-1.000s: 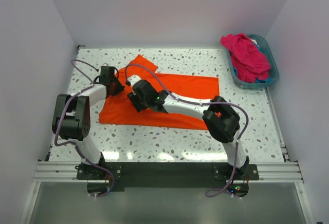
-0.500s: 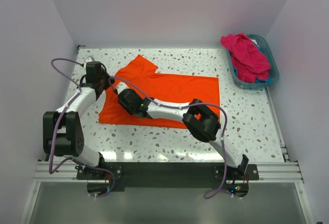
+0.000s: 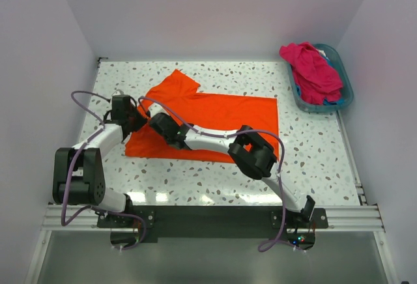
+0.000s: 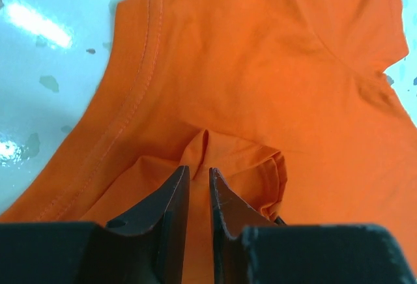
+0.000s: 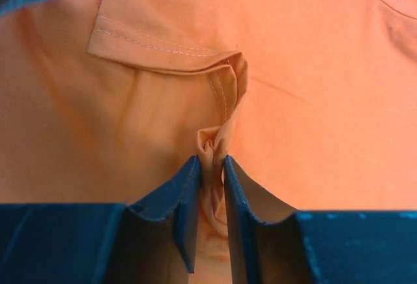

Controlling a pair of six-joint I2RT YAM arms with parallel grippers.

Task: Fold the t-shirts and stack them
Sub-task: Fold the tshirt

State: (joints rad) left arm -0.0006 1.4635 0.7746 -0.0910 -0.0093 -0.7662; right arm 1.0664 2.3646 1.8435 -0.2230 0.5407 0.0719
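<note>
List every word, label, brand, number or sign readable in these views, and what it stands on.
None can be read in any view.
The orange t-shirt is plain cloth with only stitched hems.
The pink t-shirt and the teal basket show no print or label.

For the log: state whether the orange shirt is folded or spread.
Spread: the orange shirt lies flat, one sleeve out; right gripper pinches it.
</note>
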